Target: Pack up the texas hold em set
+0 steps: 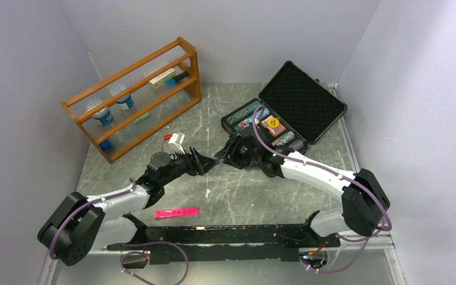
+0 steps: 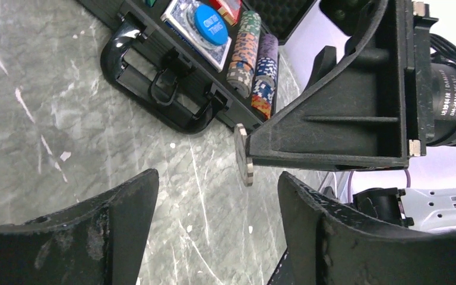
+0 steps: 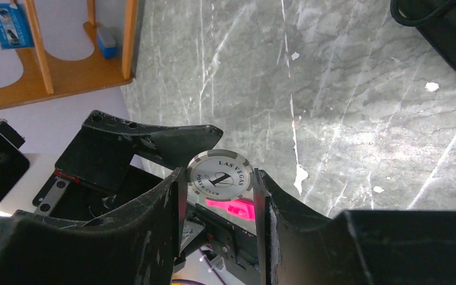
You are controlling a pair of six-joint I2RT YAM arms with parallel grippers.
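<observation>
Right gripper (image 3: pixel 219 181) pinches a grey chip (image 3: pixel 220 176) by its rim, seemingly for handing over to the left gripper; left gripper (image 2: pixel 217 181) spread, empty, facing it.

Mid-frame, the right hand (image 2: pixel 255 145) grips a grey chip (image 2: pixel 244 155) edge-on over the marble bench (image 2: pixel 53 119). The left hand (image 2: pixel 217 184) gapes wide along the bottom. At the top, the black case (image 2: pixel 135 24) holds chip stacks (image 2: pixel 243 53) and a blue button (image 2: pixel 211 25).
</observation>
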